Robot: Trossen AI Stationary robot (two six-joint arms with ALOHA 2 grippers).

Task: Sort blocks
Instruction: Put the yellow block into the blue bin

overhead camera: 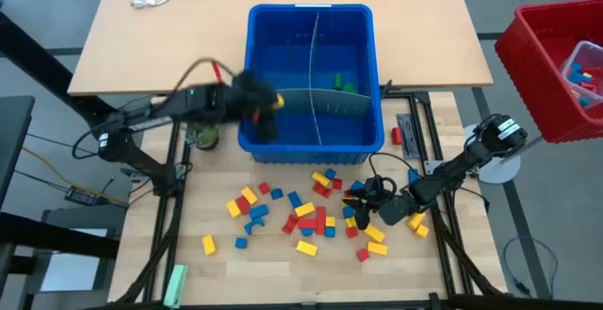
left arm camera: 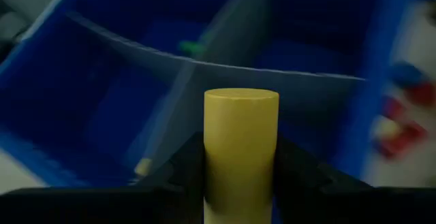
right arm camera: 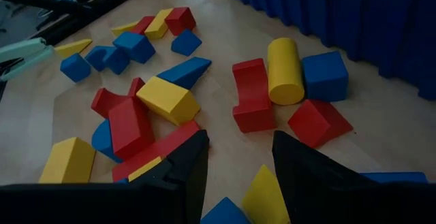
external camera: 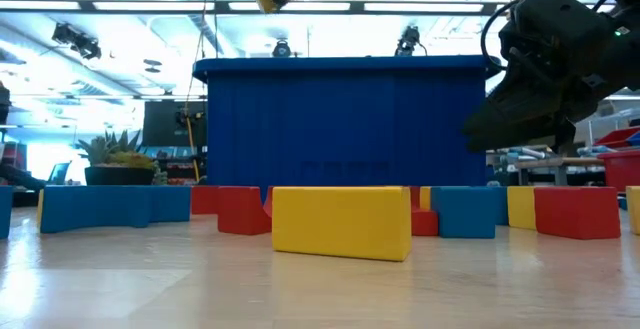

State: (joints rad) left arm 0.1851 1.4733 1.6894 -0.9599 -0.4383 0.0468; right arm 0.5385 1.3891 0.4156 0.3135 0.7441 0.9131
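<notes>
Left gripper (left arm camera: 238, 183) carried a yellow cylinder (left arm camera: 240, 152) over the blue bin (overhead camera: 311, 140).

Nearest, the blocks (overhead camera: 306, 216) lay scattered on the tabletop (overhead camera: 226, 263) in front of the bin, where the right gripper (right arm camera: 238, 163) hung low with its fingers spread around nothing, probably picking its next piece. Beyond, the left gripper pinched the cylinder upright above the bin's near-left compartment, likely for dropping. Grey dividers split the bin; a few green pieces (overhead camera: 343, 85) lay in the far-right compartment.

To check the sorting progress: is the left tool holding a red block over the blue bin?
No. In the left wrist view the left tool grips a yellow cylinder block above the blue bin.
</notes>
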